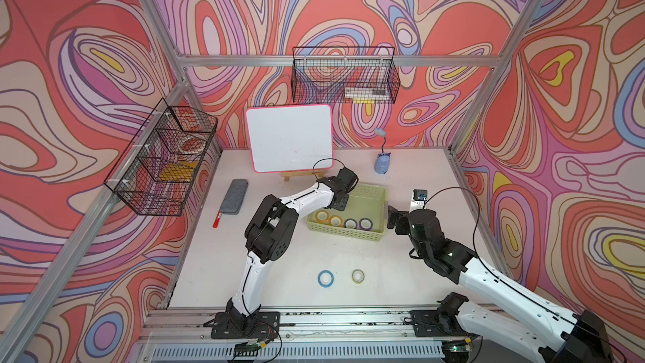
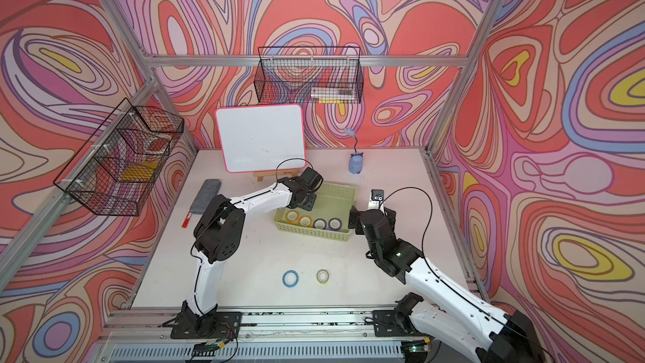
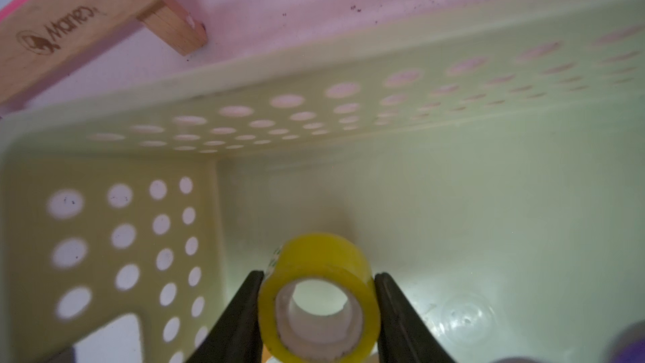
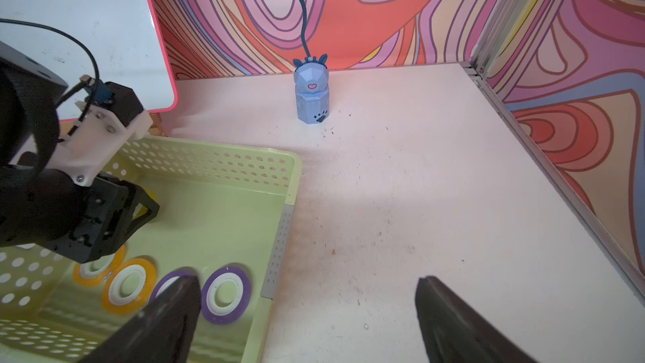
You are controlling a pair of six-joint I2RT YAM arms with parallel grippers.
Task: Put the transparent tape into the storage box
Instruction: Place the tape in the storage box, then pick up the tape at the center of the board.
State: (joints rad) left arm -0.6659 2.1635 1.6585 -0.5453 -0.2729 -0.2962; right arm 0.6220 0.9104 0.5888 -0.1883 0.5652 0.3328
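The storage box (image 1: 349, 233) (image 2: 314, 233) is a pale yellow-green basket with holed walls (image 3: 314, 99) (image 4: 209, 155), right of the table's centre. My left gripper (image 1: 340, 204) (image 2: 309, 202) (image 3: 319, 275) (image 4: 139, 207) reaches down into its far left part, opening around a yellowish transparent tape roll (image 3: 324, 256) with a white core, just above the floor. Another yellowish transparent tape roll (image 1: 358, 276) (image 2: 323, 276) lies flat near the table's front. My right gripper (image 1: 392, 218) (image 2: 353, 219) (image 4: 310, 282) hangs open and holds nothing at the box's right end.
Two orange rolls (image 1: 322, 216) and two purple rolls (image 1: 365, 224) line the box's front wall. A blue roll (image 1: 325, 278) lies near the front. A whiteboard (image 1: 289, 137) on an easel and a blue lamp (image 1: 382, 164) stand behind; a grey eraser and a red marker lie at the left.
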